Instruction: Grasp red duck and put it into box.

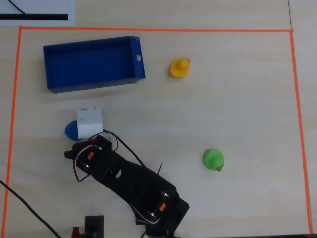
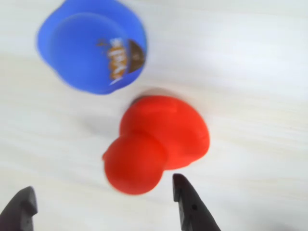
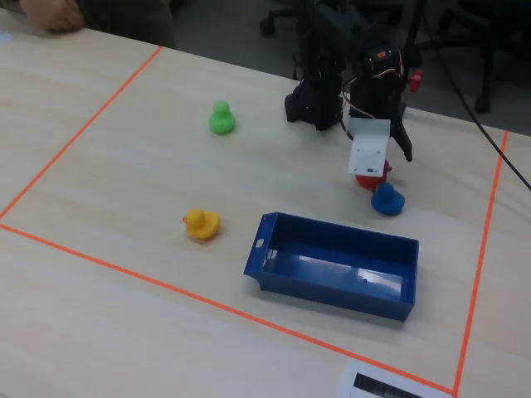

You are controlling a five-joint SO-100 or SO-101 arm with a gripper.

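In the overhead view the box (image 1: 93, 64) sits upper left, open-topped with nothing inside. Below it, a blue duck (image 1: 71, 130) peeks from under the arm's white camera block (image 1: 89, 121). A yellow duck (image 1: 179, 68) lies upper centre, a green duck (image 1: 214, 159) lower right. In the wrist view the red duck (image 2: 156, 142) sits mid-frame on the table, a small gap from the blue duck, just above the gripper (image 2: 103, 202), whose jaws stand apart, empty.

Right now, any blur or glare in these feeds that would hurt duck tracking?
Wrist view: soft throughout, red duck and blue duck have smeared edges. Overhead view: sharp and evenly lit, but the arm hides the red duck. Fixed view: pale glare patches on the box floor; red duck mostly covered.
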